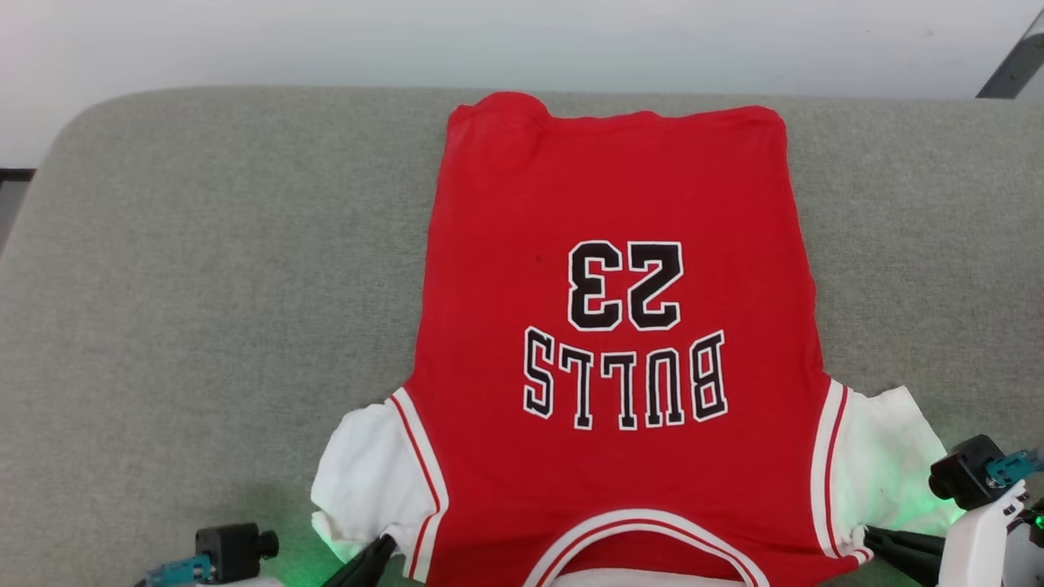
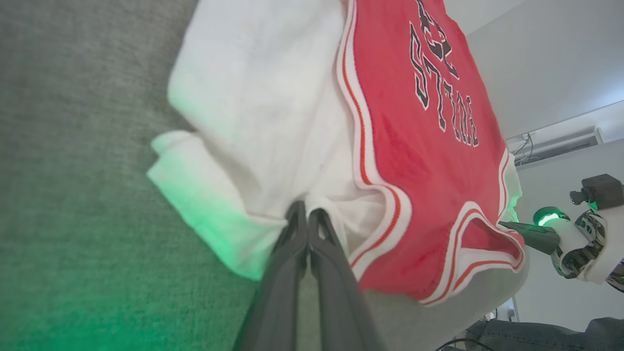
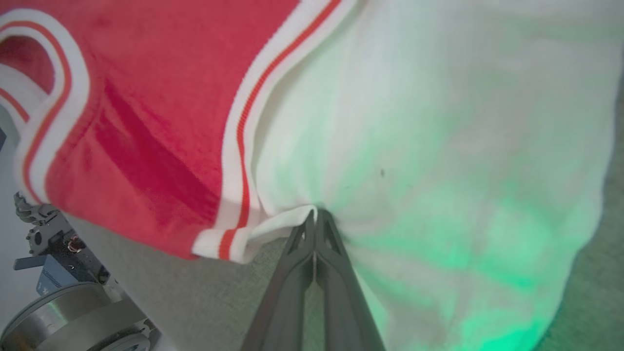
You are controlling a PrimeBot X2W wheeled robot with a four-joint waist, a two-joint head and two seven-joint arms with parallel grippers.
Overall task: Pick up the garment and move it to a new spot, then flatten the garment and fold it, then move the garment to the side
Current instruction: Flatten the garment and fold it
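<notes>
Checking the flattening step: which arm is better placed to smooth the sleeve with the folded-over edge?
Left, probably: the left fingers are shut on the shirt right at that left sleeve; the right sleeve lies flatter.

The head view's bottom edge cuts off the garment (image 1: 612, 204).

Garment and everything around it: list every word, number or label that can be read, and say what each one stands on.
"23": black, white-edged, on the red chest of the garment, upside down in the head view.
"BULLS": same style, on the garment between the number and the neckline.
No other text can be read.
</notes>
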